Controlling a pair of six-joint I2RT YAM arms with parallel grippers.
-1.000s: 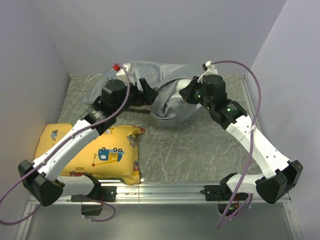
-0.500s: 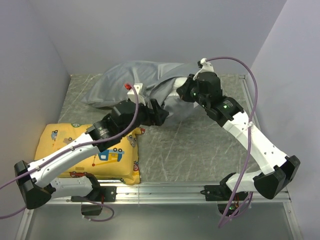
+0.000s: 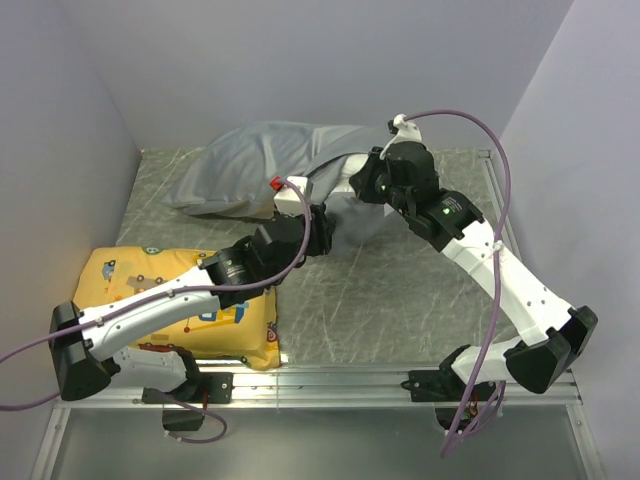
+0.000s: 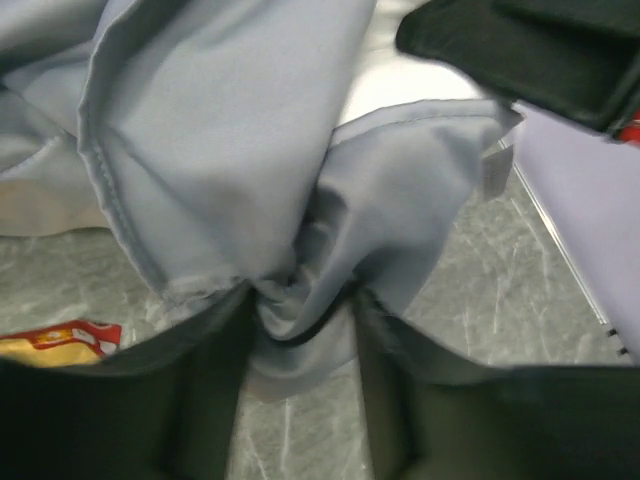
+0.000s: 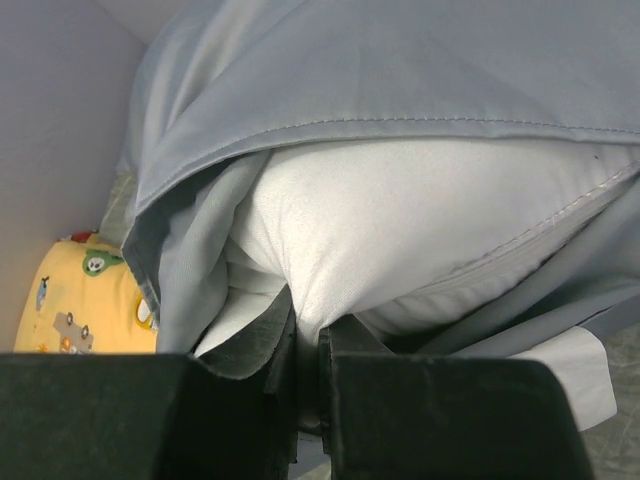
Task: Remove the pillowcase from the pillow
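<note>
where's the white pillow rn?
Far centre of the table, poking from the right end of the pillowcase; the right wrist view shows the pillow pinched in the right gripper.

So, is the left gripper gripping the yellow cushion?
No, the left gripper is closing on a bunch of the grey pillowcase, not the cushion.

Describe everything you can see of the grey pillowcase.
The pillowcase is plain grey, thin, wrinkled cloth with a stitched hem. It lies bunched at the far side of the table, partly around the white pillow, whose end bulges from the opening. The left gripper is closing on a gathered fold of it; the right gripper pinches the pillow.
</note>
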